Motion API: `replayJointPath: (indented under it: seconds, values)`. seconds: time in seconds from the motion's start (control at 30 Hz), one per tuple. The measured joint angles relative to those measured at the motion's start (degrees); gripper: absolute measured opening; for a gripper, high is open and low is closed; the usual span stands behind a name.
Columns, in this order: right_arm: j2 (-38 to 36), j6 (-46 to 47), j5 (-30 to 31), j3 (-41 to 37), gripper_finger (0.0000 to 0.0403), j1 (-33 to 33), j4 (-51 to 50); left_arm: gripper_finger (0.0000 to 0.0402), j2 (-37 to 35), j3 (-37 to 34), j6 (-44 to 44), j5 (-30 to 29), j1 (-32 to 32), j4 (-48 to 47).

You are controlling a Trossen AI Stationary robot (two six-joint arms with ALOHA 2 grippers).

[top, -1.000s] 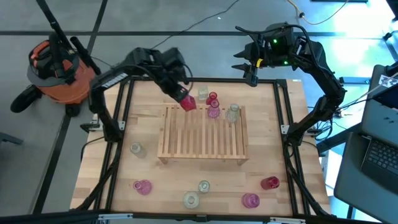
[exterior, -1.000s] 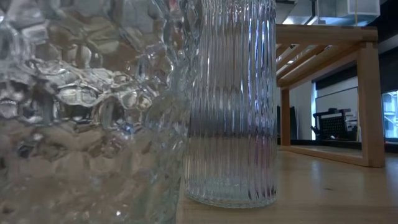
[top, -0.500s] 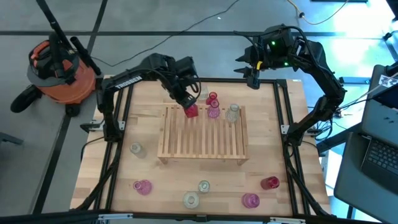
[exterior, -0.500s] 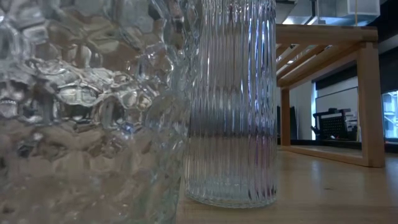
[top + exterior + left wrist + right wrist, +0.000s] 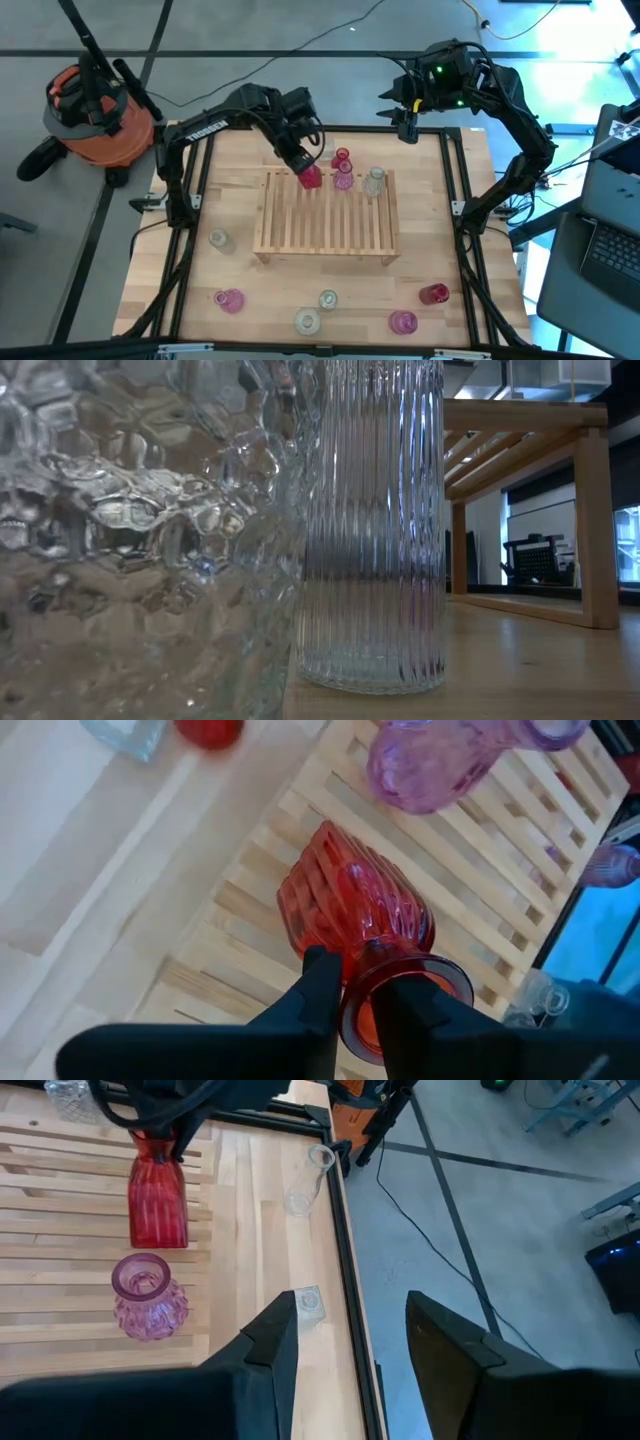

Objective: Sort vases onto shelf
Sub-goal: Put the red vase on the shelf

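A red ribbed vase (image 5: 310, 179) stands on the shelf (image 5: 325, 230), near its far left corner. My left gripper (image 5: 303, 167) is shut on this vase. A pink vase (image 5: 343, 181) and a clear vase (image 5: 374, 182) stand on the slats to its right. A small red vase (image 5: 342, 158) and a clear one (image 5: 326, 152) stand just past the shelf's far rail. My right gripper (image 5: 402, 113) hangs open and empty over the table's far edge. Several more vases stand on the tabletop near the front, among them a pink one (image 5: 230, 299) and a red one (image 5: 433, 293). My left gripper pinches the red vase's wall at the flared rim (image 5: 405, 1005) between its two fingers (image 5: 318, 982), one inside the mouth and one outside. The fingers come from above, slanting down. The vase stands upright with its base (image 5: 157, 1238) on the shelf's slats.
Two clear glass vases (image 5: 370, 520) (image 5: 130, 540) stand right in front of the low camera, with the shelf (image 5: 520, 420) behind them. A black frame (image 5: 190, 210) borders the table. An orange vacuum cleaner (image 5: 95, 110) stands on the floor at the far left.
My left gripper has moved toward the table's right edge and down, carrying the red vase. The vase hung tilted over the shelf's far left corner. It now stands upright on the slats, next to the pink vase.
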Motion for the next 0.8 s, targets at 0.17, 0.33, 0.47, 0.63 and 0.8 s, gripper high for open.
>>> replayJointPath:
  seconds: [0.17,0.33,0.47,0.63,0.8]
  values:
    - [0.0,0.0,0.0,0.0,0.0138,0.0,0.0,0.0058,0.0,0.0,1.8,1.7,0.0,-0.1]
    - [0.0,0.0,0.0,0.0,0.0138,0.0,0.0,0.0104,0.0,0.0,2.2,1.0,0.0,0.2]
    - [0.0,0.0,0.0,0.0,0.0138,0.0,0.0,0.0136,0.0,0.0,1.7,-0.7,0.4,0.8]
    - [0.0,0.0,0.0,0.0,0.0138,0.0,0.0,0.0154,-0.1,0.0,0.4,0.6,1.3,2.0]
    - [0.0,-0.1,0.0,0.0,0.0138,0.0,0.0,0.0156,-1.0,0.8,-1.3,5.1,3.2,3.3]
